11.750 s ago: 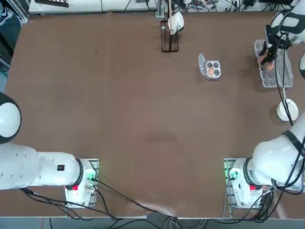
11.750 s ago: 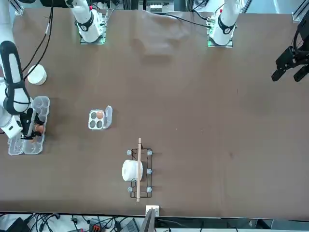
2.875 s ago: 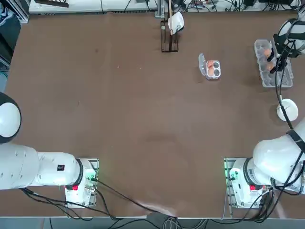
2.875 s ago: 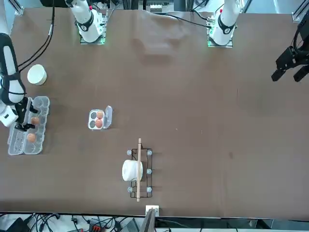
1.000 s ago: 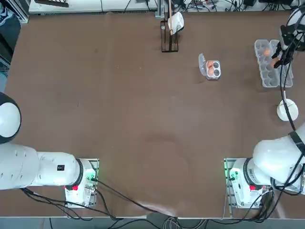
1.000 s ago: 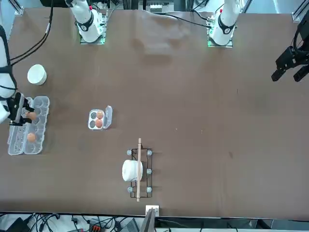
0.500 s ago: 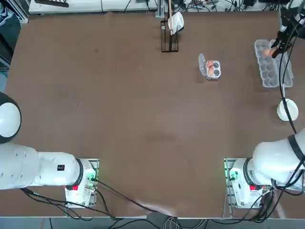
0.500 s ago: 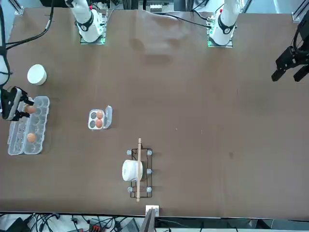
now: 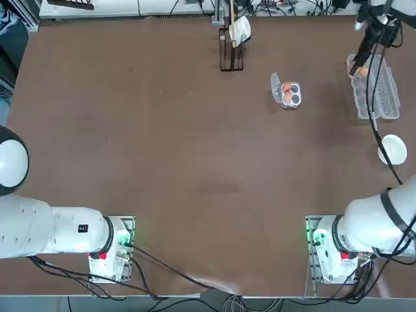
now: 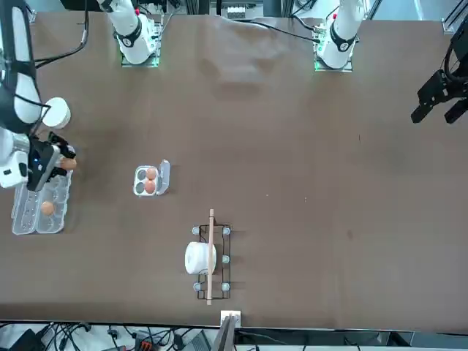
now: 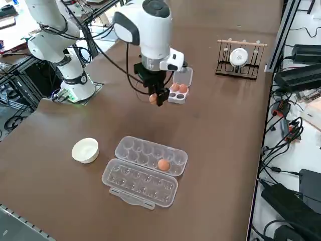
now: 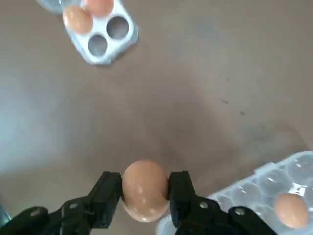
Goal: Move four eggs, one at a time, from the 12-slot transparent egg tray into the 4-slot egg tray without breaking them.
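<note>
My right gripper [image 12: 145,190] is shut on an orange-brown egg [image 12: 145,188] and holds it in the air above the bare table, between the two trays. The same egg [image 11: 153,99] and gripper [image 11: 157,98] appear in the right side view, just short of the 4-slot tray [image 11: 173,98]. That small tray [image 12: 108,38] has two eggs [image 12: 78,18] in the cups beside its lid flap, and two cups are empty. One egg [image 11: 163,164] lies in the long 12-slot tray [image 11: 135,148], near the end farther from the robot's bases. From overhead the gripper [image 9: 359,67] hangs beside that tray [image 9: 389,97].
A white bowl [image 11: 85,149] sits next to the long tray on the robot's side. A paper roll on a wire-and-wood stand [image 9: 232,42] is at the far edge. The carton's open lid [image 11: 140,183] lies flat along the table's right edge.
The gripper lifted one egg out of the long tray and carried it up and toward the small tray. The long tray went from two eggs to one; the small tray from one to two.
</note>
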Robot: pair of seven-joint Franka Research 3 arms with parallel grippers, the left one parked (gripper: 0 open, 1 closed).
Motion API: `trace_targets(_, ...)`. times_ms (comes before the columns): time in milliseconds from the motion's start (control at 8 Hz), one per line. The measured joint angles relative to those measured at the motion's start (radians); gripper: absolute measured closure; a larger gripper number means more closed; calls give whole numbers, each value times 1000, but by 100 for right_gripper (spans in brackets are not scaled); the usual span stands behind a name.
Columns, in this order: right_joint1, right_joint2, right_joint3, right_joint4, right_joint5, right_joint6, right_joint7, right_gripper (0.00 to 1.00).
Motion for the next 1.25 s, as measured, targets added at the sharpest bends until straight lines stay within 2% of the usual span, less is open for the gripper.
trace_targets(250, 87, -3, 2, -21, 0, 18, 198, 42)
trace_targets(625, 233, 16, 3, -68, -32, 119, 390, 42)
trace_targets(1000, 293, 38, 2, -169, -70, 279, 417, 42)
trace_targets(1250, 314, 38, 2, -208, -95, 323, 419, 42)
